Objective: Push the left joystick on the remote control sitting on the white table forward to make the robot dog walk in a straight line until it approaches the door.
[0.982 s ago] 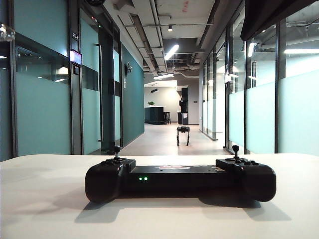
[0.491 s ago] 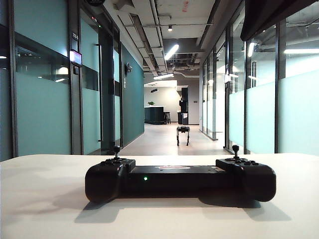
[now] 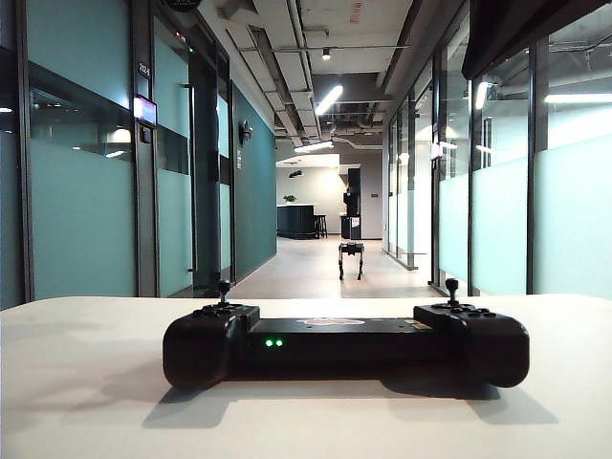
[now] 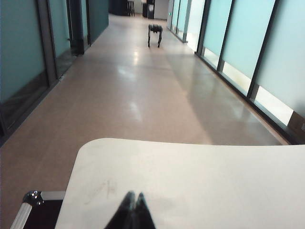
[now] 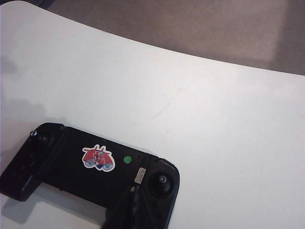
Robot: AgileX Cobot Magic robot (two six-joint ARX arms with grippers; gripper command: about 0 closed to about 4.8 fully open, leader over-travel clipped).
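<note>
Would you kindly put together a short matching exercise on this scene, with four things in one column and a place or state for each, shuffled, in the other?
Things:
1. remote control
2. robot dog
3. left gripper
4. sticker

Places or states:
A. standing far down the corridor floor
B. stuck on top of the controller's middle bar
C. lying on the white table, green lights lit
D. fingers shut together, above the table's edge, nothing held

Pairs: 1-C, 2-A, 3-D, 4-B
</note>
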